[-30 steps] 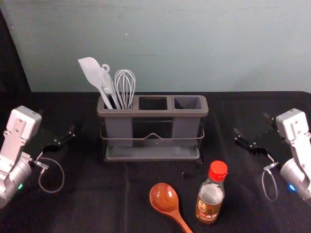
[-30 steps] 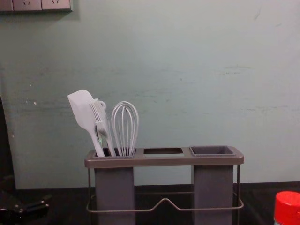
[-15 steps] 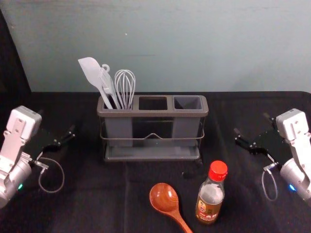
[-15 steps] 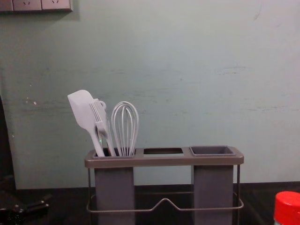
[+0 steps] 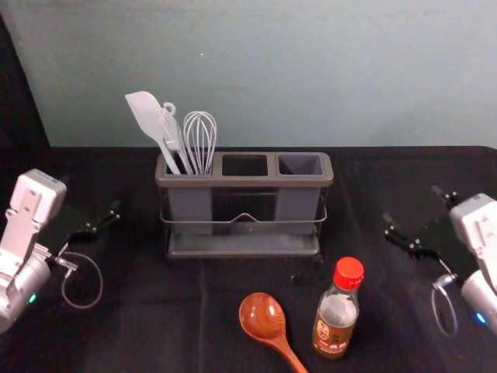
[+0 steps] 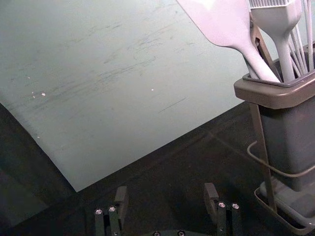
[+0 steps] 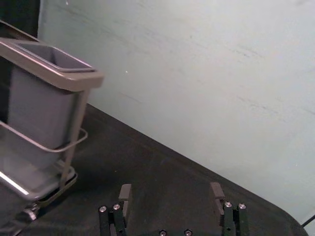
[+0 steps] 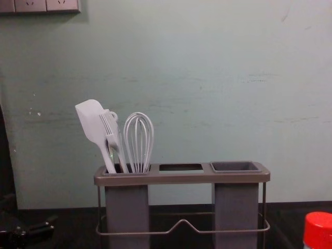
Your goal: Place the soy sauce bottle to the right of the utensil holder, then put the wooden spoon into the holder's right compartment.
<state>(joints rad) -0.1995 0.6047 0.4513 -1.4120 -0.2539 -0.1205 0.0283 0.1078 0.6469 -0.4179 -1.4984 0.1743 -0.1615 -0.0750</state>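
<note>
Over on the right, the right gripper (image 5: 411, 205), fingers wide apart, should gently hug the middle of the soy sauce bottle (image 5: 335, 317) without bumping the wooden spoon (image 5: 262, 316) beside it, while the left gripper (image 5: 91, 194), also spread, waits at left.

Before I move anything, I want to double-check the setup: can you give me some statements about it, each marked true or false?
1. The whisk stands in the holder's left compartment. True.
2. The bottle has a white cap. False: the bottle's cap is red.
3. The spoon lies left of the upright bottle. True.
4. The spatula is in the right compartment. False: the spatula is in the left one.
5. The right gripper is open. True.
</note>
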